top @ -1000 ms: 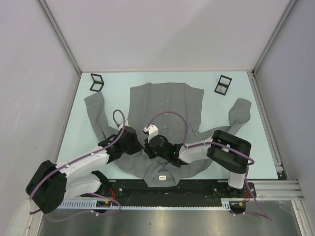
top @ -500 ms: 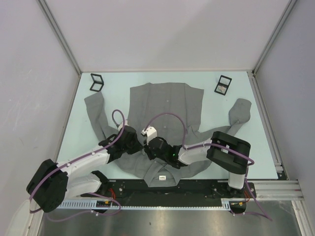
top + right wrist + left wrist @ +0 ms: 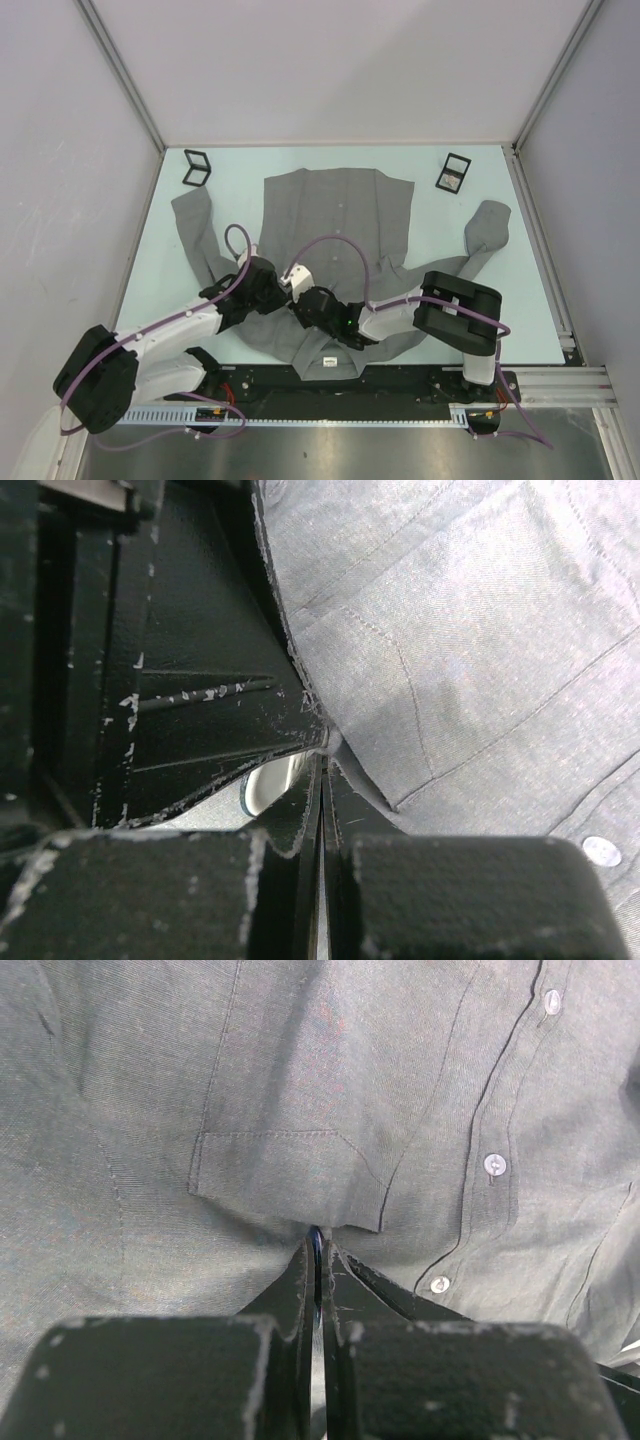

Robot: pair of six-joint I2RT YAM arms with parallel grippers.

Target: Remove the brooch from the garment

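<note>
Left claw (image 3: pixel 318 1248) clenched on brooch (image 3: pixel 268 786), right claw (image 3: pixel 322 758) clenched on garment (image 3: pixel 340 215); lengthwise, collar (image 3: pixel 327 352) near, hem (image 3: pixel 335 176) far.

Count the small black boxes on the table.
2. One box lies far left on the table; the other far right. The shirt may hide more.

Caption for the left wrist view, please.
Left hand pinches the dark-rimmed brooch at the edge of the chest pocket of the grey shirt.
</note>
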